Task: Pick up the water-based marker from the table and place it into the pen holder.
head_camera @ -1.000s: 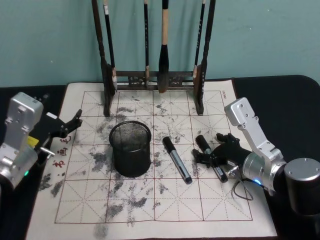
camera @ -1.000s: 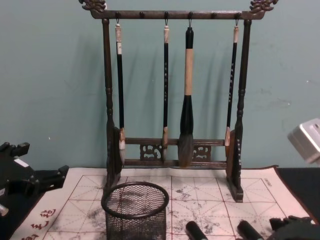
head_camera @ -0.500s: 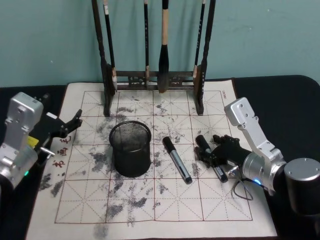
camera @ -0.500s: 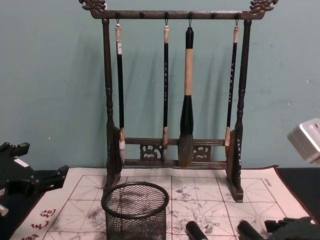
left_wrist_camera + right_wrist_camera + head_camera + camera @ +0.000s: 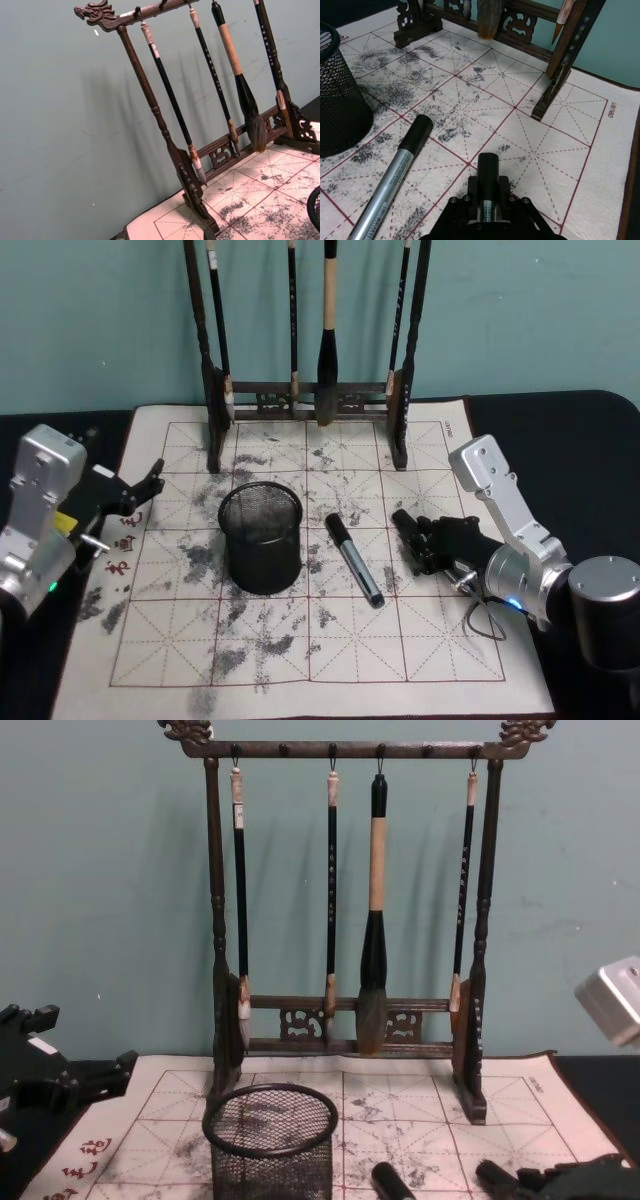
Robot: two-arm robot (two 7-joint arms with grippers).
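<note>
Right gripper (image 5: 425, 545): seen low at the near right of the mat (image 5: 300, 650), clenched on the water-based marker (image 5: 488, 172), whose barrel is pinched between the jaws while its capped end juts out beyond them.
Marker's position: judged to be resting on the mat, not yet lifted.
Long axis: laid near to far, the capped end tipped slightly left, in line with the gripper's reach.
Obstacle: a second marker (image 5: 353, 560) is laid on the mat between the gripper and the goal, its axis nearly parallel to the held one.
Pen holder (image 5: 262, 562): set upright to the left of the gripper, past the second marker; nothing is seen standing in its open mouth.
Coming move: a lift and a leftward carry are judged to be needed, with the marker turned upright before it is dropped in.
Nearer arm: the right, already engaged.
Left gripper (image 5: 140, 490): parked at the mat's left edge, fingers apart, clear of the route.
Open room: bare mat is left around the holder.
Brush rack (image 5: 305, 395): stood at the mat's far edge, well behind the route.
</note>
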